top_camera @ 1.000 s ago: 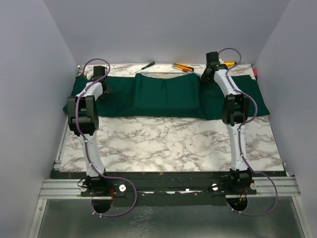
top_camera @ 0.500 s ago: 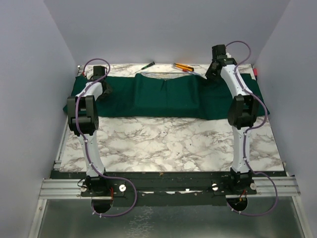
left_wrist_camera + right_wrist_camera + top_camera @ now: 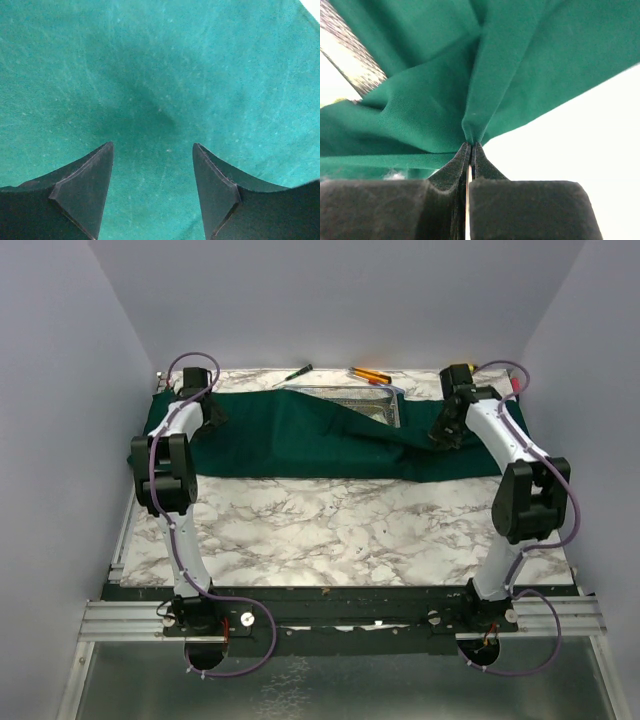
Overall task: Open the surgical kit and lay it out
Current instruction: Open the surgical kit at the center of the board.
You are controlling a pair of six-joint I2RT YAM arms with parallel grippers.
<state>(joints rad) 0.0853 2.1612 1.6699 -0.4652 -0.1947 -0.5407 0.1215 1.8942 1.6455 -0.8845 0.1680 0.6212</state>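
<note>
The dark green cloth wrap lies spread across the far part of the table. Its far edge is pulled back, so the silver wire-mesh tray shows at the back centre. My right gripper is shut on a fold of the cloth and holds it lifted at the right; a strip of mesh shows at the upper left of its view. My left gripper is open, jaws apart just above the flat cloth at the far left. The clamps and tweezers are hidden.
A green-handled screwdriver and orange-handled tools lie on the marble table behind the tray near the back wall. Grey walls close in both sides and the back.
My right gripper has moved right and toward me, dragging the cloth flap off the tray, which now shows. The left arm has hardly moved.
</note>
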